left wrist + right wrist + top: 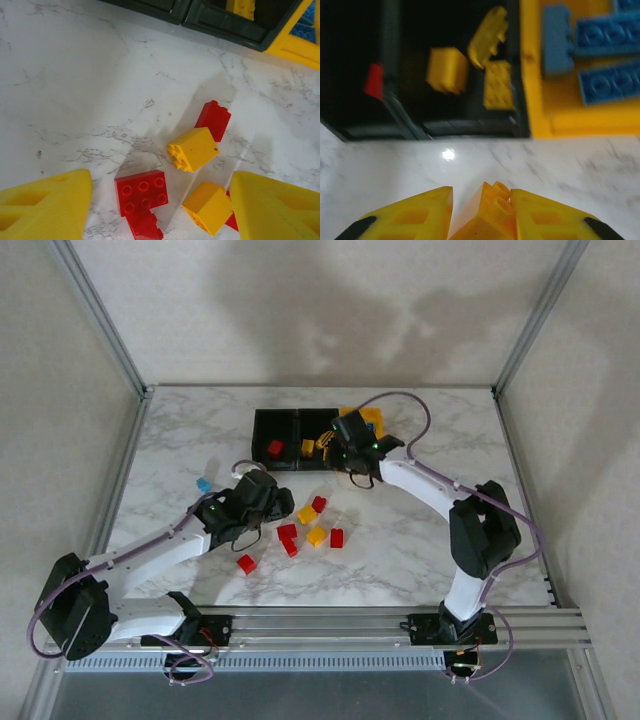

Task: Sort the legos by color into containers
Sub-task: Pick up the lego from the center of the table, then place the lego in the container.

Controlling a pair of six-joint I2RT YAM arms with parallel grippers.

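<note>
My right gripper (482, 220) has its yellow fingers (410, 222) pressed onto a small yellow studded plastic brick (487, 212), pinching it just in front of three joined open-topped plastic bins (522, 75). The left black bin (365, 131) holds a red brick (373, 80), the middle black bin (470, 129) holds three yellow bricks (447, 70), and the yellow-orange bin (580, 122) holds blue bricks (602, 55). That view is blurred, so I cannot count studs, and the blue ones run off the frame edge. My left gripper (160, 215) stands spread above the marble-patterned table (75, 75), over a loose cluster: a flat red six-stud brick (142, 191), two yellow cubes (193, 148) and a red block (214, 119). Another red piece (230, 221) is half hidden behind one finger. From overhead, a lone red brick (246, 563) and a light blue brick (204, 484) lie apart from the cluster, and my right arm (430, 485) covers part of the yellow-orange bin.
</note>
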